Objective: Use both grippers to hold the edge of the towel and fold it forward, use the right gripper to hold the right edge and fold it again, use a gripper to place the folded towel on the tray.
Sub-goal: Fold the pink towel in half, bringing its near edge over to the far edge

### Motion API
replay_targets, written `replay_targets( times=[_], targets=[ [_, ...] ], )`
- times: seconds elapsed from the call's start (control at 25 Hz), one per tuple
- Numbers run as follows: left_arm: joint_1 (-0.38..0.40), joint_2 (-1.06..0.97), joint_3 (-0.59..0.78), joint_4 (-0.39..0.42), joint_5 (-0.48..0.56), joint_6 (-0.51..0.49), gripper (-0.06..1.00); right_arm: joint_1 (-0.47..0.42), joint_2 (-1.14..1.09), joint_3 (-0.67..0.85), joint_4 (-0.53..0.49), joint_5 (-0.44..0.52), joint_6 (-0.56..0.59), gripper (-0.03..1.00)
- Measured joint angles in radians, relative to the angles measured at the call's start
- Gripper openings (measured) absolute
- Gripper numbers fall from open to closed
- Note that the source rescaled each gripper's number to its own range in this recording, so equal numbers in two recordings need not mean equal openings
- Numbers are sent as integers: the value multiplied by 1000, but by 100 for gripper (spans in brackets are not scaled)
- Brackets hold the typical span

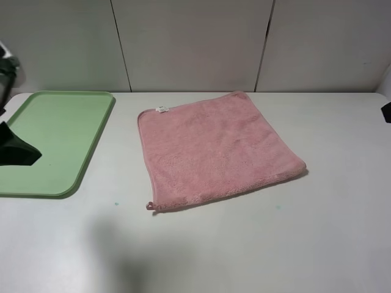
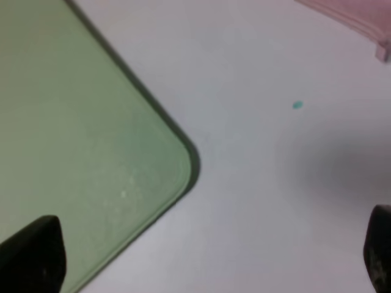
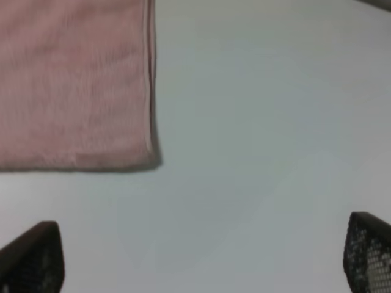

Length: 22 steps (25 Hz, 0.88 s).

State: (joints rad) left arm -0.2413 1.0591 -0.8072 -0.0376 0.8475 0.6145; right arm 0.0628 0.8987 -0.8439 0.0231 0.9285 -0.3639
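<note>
The left fingers (image 2: 33, 256) stand wide apart and empty, one over a rounded corner of the tray (image 2: 73, 122), the other over bare tabletop (image 2: 256, 183). Only a corner of the towel (image 2: 357, 18) shows, well ahead of them. The right fingers (image 3: 36, 256) are also spread, holding nothing, with a towel corner ahead of one finger and apart from it. The towel lies flat, unfolded and nearly square, with no clear long axis. Both wrist views are blurred, and the fingers are cut off at the frame edge.

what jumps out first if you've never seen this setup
A dusty-pink towel lies flat and unfolded, slightly askew, in the middle of the white table. A large light-green tray sits apart to its left, at the table's left side.
</note>
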Motion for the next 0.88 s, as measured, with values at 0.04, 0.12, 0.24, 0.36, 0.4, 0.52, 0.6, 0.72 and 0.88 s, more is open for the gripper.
replay_targets(
  times=[0.04, 0.12, 0.24, 0.36, 0.4, 0.52, 0.6, 0.72, 0.88],
  targets=[
    [-1, 31, 0, -6, -13, 29, 97, 0, 41, -12, 0, -7, -28, 100],
    [-12, 82, 0, -15, -37, 87, 96, 0, 112, -34, 0, -34, -82, 100],
    [-60, 144, 0, -28, -57, 162, 96, 7, 217, -66, 0, -78, -157, 100],
    [-116, 199, 0, -47, -92, 224, 96, 53, 311, -98, -1, -139, -226, 100],
    [-131, 217, 0, -49, -108, 238, 96, 77, 342, -106, -1, -155, -245, 100],
    [-169, 292, -1, -54, -146, 257, 96, 153, 428, -134, -6, -188, -312, 100],
    [-180, 337, -1, -56, -161, 259, 96, 203, 483, -151, -15, -198, -346, 100],
    [-186, 386, -1, -61, -187, 262, 96, 255, 552, -160, -32, -228, -385, 100],
    [-186, 410, -5, -90, -212, 265, 96, 294, 627, -160, -31, -247, -411, 100]
  ],
)
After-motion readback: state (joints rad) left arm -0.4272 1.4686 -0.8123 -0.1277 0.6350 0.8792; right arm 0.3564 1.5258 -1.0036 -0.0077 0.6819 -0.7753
